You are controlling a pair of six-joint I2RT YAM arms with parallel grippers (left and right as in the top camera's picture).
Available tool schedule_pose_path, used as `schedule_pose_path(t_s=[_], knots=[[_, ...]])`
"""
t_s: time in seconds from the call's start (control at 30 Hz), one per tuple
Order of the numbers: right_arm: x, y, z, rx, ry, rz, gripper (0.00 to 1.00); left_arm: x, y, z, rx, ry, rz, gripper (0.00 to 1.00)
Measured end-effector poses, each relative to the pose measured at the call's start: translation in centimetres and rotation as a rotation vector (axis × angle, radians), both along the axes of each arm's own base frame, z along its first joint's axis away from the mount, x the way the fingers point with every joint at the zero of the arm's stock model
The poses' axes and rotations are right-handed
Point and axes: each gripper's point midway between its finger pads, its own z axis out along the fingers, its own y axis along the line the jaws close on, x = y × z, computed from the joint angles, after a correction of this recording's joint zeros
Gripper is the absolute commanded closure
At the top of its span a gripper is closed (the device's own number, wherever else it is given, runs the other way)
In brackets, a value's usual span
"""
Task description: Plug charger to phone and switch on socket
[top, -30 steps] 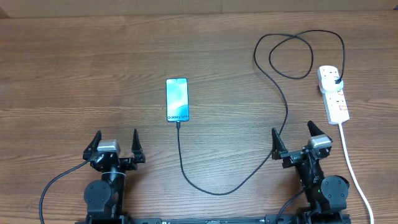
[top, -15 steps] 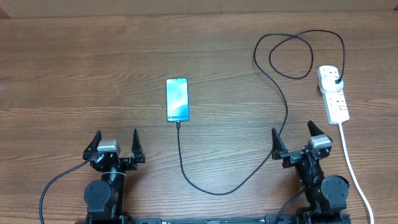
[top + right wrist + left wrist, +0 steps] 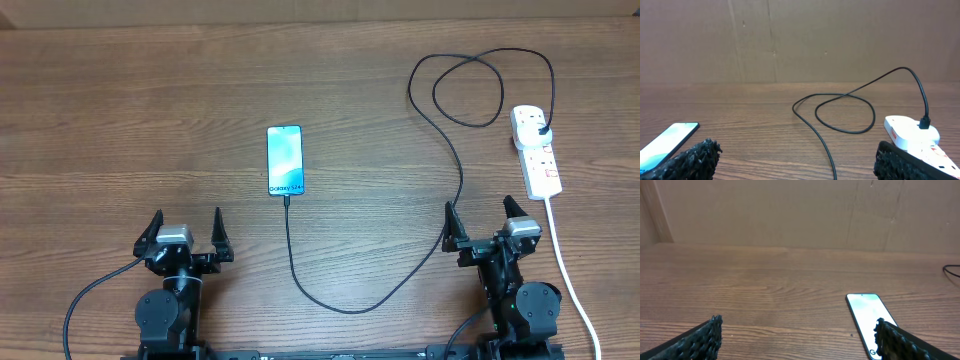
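Note:
The phone (image 3: pixel 285 160) lies flat at mid-table with its screen lit; it also shows in the left wrist view as the phone (image 3: pixel 866 314) and at the left edge of the right wrist view as the phone (image 3: pixel 666 144). The black charger (image 3: pixel 330 305) runs from the phone's near end, curves right, loops at the back, and ends in a black plug (image 3: pixel 541 128) seated in the white socket (image 3: pixel 535 152). My left gripper (image 3: pixel 188 218) is open, near and left of the phone. My right gripper (image 3: pixel 481 206) is open, just beside the socket (image 3: pixel 912 131), with nothing between its fingers.
The socket's thick white cord (image 3: pixel 568 270) trails toward the front edge, right of my right arm. A brown cardboard wall (image 3: pixel 790 210) stands behind the wooden table (image 3: pixel 120 120).
My right gripper has shifted slightly to the right, nearer the socket. The left arm, phone and charger have not moved.

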Motion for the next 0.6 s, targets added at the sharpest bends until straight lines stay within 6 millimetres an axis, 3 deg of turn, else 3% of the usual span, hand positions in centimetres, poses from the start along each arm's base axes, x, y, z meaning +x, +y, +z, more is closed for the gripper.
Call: schedule_pose_path(t_s=[0.6], knots=[[0.01,-0.11,0.01,0.000,0.000,-0.006,0.00,0.00,0.00,0.00,-0.003,0.000,0.000,0.00]])
